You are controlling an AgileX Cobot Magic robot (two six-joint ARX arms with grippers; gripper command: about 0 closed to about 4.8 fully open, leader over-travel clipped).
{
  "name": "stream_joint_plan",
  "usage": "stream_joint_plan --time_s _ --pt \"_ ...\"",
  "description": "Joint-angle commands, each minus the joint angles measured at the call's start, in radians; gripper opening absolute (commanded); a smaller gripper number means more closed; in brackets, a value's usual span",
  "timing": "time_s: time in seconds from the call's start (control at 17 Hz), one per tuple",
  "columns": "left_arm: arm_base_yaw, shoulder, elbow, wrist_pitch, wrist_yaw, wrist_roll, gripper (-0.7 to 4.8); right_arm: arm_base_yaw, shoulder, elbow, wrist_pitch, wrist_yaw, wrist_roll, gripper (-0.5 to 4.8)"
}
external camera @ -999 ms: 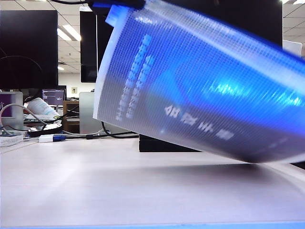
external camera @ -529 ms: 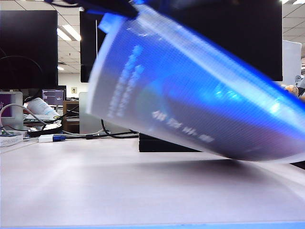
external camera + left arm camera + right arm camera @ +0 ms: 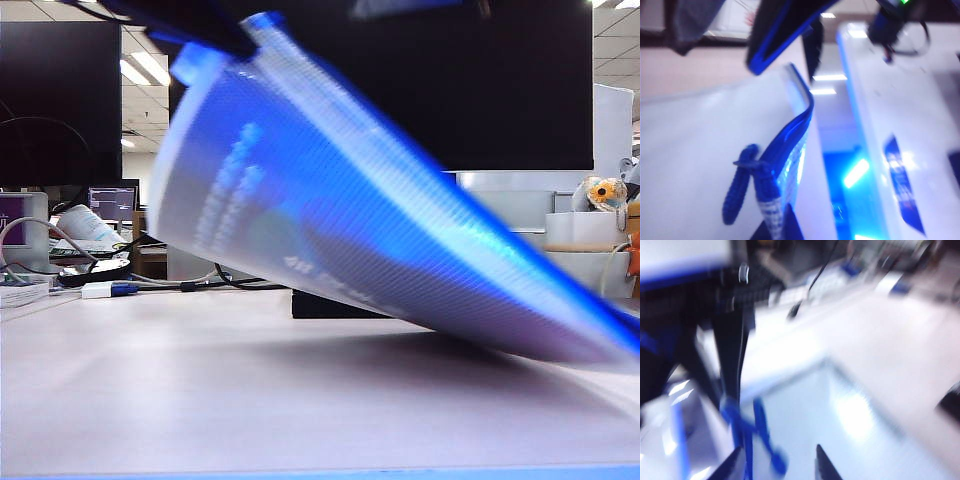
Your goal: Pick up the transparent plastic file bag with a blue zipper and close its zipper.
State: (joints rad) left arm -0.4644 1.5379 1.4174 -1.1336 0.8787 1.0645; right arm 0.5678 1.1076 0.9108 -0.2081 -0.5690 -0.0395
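Observation:
The file bag [image 3: 380,240] hangs slanted above the table, its high corner at the upper left and its low end near the tabletop at the right. The blue zipper [image 3: 420,170] runs along its upper edge. My left gripper [image 3: 200,22] is shut on that high corner; the left wrist view shows its dark jaws [image 3: 775,230] pinching the mesh edge beside the zipper [image 3: 790,135] and the cord pull [image 3: 737,192]. My right gripper [image 3: 777,465] stands open over the bag [image 3: 850,425], with the blue pull [image 3: 765,440] between its fingers, close to one of them. Motion blur is heavy.
The pale table [image 3: 250,400] runs to the front edge. Behind the bag is a black box [image 3: 340,303], with dark monitors [image 3: 60,100] above. Cables and small items [image 3: 100,285] lie at the far left. A white shelf with a toy [image 3: 600,190] stands at the back right.
The bag has swung steeper and more edge-on. Its held corner shifted left and its right part dropped, uncovering the shelf at the back right.

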Motion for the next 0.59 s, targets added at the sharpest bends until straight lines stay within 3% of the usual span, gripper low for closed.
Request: stream_joint_plan --time_s 0.06,0.29,0.47,0.59 --pt "-0.003 -0.006 0.005 -0.122 -0.023 0.106 -0.05 0.0 -0.003 0.004 -0.079 -0.077 -0.035 1.82" --pt "-0.004 -0.008 0.006 -0.194 -0.021 0.166 -0.05 0.0 -0.002 0.004 -0.141 -0.174 -0.078 1.82" --pt "-0.004 -0.008 0.006 -0.249 -0.017 0.197 -0.05 0.0 -0.002 0.004 -0.191 -0.183 -0.119 1.82" --pt "-0.007 -0.013 0.006 -0.271 0.028 0.228 -0.06 0.0 0.004 0.004 -0.218 -0.243 -0.144 1.81"
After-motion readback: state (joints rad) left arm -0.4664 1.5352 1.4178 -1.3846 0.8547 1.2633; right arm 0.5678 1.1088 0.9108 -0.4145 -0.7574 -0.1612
